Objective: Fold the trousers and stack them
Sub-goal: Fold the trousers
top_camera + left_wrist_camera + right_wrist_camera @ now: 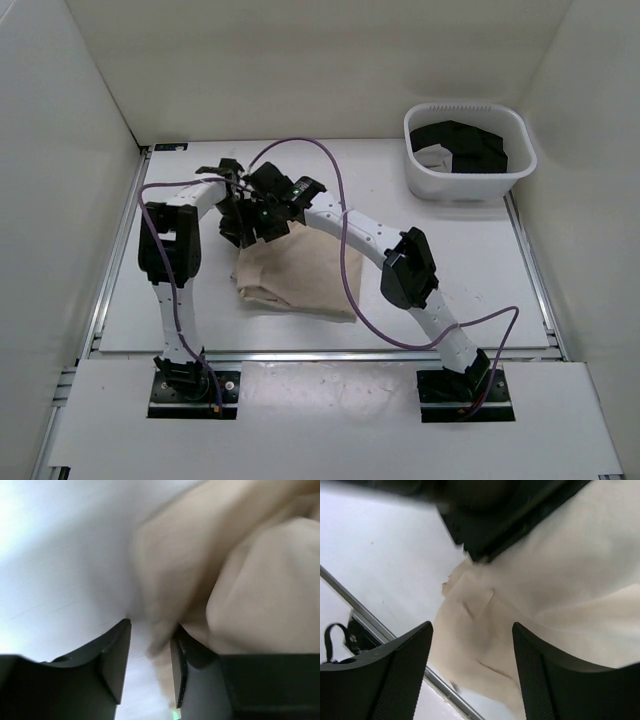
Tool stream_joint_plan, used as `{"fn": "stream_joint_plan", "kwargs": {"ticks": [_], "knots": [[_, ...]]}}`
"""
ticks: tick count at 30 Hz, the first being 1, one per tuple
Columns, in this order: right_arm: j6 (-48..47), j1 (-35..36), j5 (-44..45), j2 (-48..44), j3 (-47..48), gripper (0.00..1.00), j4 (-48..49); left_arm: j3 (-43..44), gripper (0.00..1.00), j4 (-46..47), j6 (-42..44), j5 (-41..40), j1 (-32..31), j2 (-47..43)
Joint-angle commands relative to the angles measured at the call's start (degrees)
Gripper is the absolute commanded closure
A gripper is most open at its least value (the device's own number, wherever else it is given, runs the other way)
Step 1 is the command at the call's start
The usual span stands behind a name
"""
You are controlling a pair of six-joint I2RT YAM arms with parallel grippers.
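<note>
Trousers [295, 275]: found bunched. Left gripper [150, 645], right gripper [472, 645] noted over them, jaws apart. Advised pinching both layers squarely.

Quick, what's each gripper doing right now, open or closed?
Left gripper: open, narrow gap, trousers edge at its tips.
Right gripper: open wide above the trousers, holding nothing.

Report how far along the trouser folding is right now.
So far: the trousers lie loosely folded into a compact bundle on the table. In hand: at its far edge the left gripper has cloth between its parted fingers, and the right gripper hovers open above it. Left: tidying the bundle and stacking it.
</note>
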Motion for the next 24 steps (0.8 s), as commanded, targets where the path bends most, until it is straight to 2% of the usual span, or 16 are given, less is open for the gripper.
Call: {"fn": "stream_joint_plan", "kwargs": {"ticks": [1,4,6,7,9,12,13,14,15,17,20,22,24], "knots": [[-10.14,3.2,-2.28,-6.33,1.51,0.28,2.69,5.55,0.48,-2.59,0.52,-1.71,4.26,-1.99],[-10.96,3.73,2.73,-16.96,-9.01,0.27,5.32,13.37,0.45,-6.38,1.91,-2.85,6.37,-1.99],[-7.45,2.94,9.75,-25.89,-17.62,0.26,8.3,17.58,0.39,-8.58,2.89,-5.48,6.38,-3.64],[-5.79,2.24,11.43,-28.65,-26.28,0.24,9.01,18.65,0.37,-8.59,3.67,-6.8,5.77,-4.44],[0.36,-1.62,13.46,-35.23,-34.93,0.24,10.42,19.97,0.33,-9.2,4.38,-11.8,4.98,-6.37],[7.03,-8.82,11.28,-39.39,-47.87,0.45,11.56,21.2,0.33,-9.21,6.13,-13.5,2.97,-10.59],[7.93,-10.49,9.79,-39.4,-50.07,0.51,13.48,20.51,0.33,-9.21,6.84,-11.58,2.26,-13.04],[8.64,-13.9,7.16,-39.4,-51.75,0.64,14.81,19.38,0.33,-9.73,7.54,-8.95,1.38,-14.19],[9.17,-15.42,5.92,-39.4,-54.2,0.71,16.47,17.97,0.33,-9.73,7.55,-3.44,0.33,-15.16],[9.7,-19.19,3.98,-37.22,-54.93,0.9,21.58,13.22,0.32,-9.73,7.55,0.9,-3.45,-15.79],[9.18,-22.98,0.64,-32.31,-51.42,1.0,24.92,12.16,0.37,-9.12,6.24,3.47,-5.05,-10.44],[9.17,-25.17,-1.55,-29.83,-50.1,1.0,26.24,13.47,0.45,-6.93,4.74,3.47,-5.05,-7.63],[10.75,-26.5,-2.88,-26.14,-49.22,1.0,25.46,14.7,0.47,-5.26,3.86,2.86,-5.05,-4.2]]}}
